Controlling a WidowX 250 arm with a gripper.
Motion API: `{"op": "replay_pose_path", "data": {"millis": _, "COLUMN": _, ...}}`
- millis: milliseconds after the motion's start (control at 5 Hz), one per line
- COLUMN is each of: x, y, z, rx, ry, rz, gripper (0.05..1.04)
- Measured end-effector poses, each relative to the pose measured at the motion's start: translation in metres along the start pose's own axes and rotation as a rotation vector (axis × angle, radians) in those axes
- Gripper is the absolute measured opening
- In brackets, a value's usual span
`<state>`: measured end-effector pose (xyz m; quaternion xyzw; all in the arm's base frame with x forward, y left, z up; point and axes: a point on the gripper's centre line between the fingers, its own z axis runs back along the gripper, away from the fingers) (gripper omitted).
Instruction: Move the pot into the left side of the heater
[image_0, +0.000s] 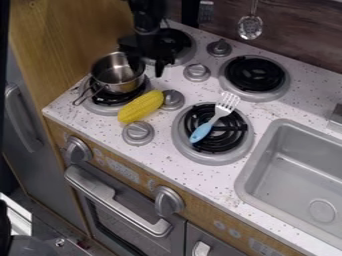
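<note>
At the upper left, the black gripper (146, 70) hangs over the right rim of the metal pot (115, 79). Its fingers stand apart, one over the pot's opening and the other outside the rim, to the right. The pot is on the front left burner (101, 108), towards that burner's back part, with its wire handle pointing to the lower left. Whether the fingers touch the pot, I cannot tell.
A yellow corn cob (141, 106) lies right beside the front left burner, near two knobs. A blue-handled fork (213, 118) rests on the front right burner. The sink (244, 186) is at the right; utensils hang behind.
</note>
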<state>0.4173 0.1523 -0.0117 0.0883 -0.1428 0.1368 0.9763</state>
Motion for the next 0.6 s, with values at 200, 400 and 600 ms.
{"op": "replay_pose_path", "data": {"millis": 200, "x": 0.009, "y": -0.025, "z": 0.040, "rx": -0.052, "ry": -0.026, "rz": -0.082, "gripper": 1.007}}
{"op": "replay_pose_path", "data": {"millis": 400, "x": -0.014, "y": -0.033, "z": 0.047, "rx": -0.092, "ry": 0.010, "rz": -0.093, "gripper": 1.001}}
{"op": "replay_pose_path", "data": {"millis": 600, "x": -0.028, "y": -0.032, "z": 0.056, "rx": -0.093, "ry": 0.026, "rz": -0.098, "gripper": 1.001}}
